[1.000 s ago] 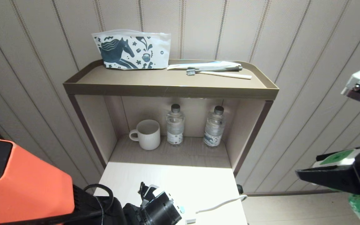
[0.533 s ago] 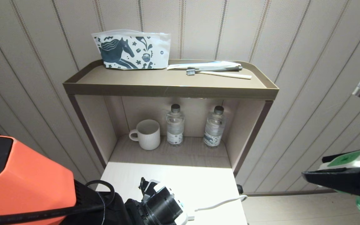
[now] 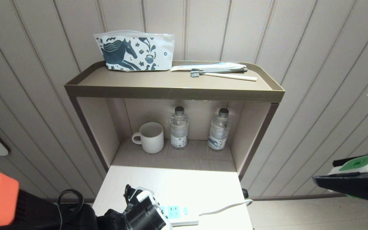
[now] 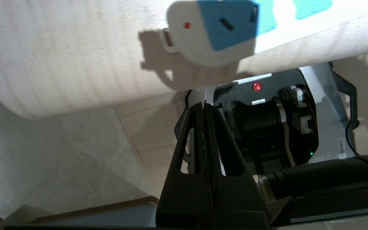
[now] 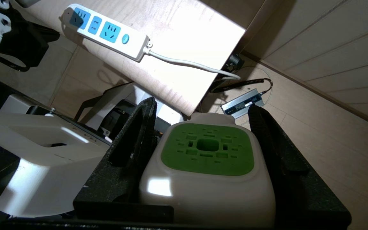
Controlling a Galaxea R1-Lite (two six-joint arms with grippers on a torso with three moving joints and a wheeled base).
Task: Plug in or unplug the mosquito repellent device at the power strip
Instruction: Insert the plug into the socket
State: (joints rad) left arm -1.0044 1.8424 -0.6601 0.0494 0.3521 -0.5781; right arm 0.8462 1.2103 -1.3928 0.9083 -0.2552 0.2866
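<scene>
The right gripper (image 5: 203,127) hangs off the right side of the bench (image 3: 184,182), over the floor, its jaws pinching the white head of the mosquito repellent device (image 5: 207,166) from both sides. In the head view only the green patch and a sliver of that white head (image 3: 359,163) show above a black finger; the green liquid bottle beneath is cut off at the frame's edge and mostly hidden by the gripper. The device's plug pins cannot be made out in any view.

The power strip (image 3: 177,214) lies flat at the near edge of the bench, well apart from the device, its white cord (image 3: 225,209) running off toward the right edge. In the head view its left end is covered by the left arm's wrist, so only one socket face and the blue oval button show there; the right wrist view shows the whole strip (image 5: 105,30), with every visible socket free.

The left gripper (image 4: 204,105) sits just off the near-left corner of the bench, below the strip's end (image 4: 212,28), its jaws pressed together with nothing between them. In the head view its fingers are out of frame, below the bottom edge.

On the lower shelf stand a ribbed mug (image 3: 150,138) and two water bottles (image 3: 179,127); their labels are too small to read.
</scene>
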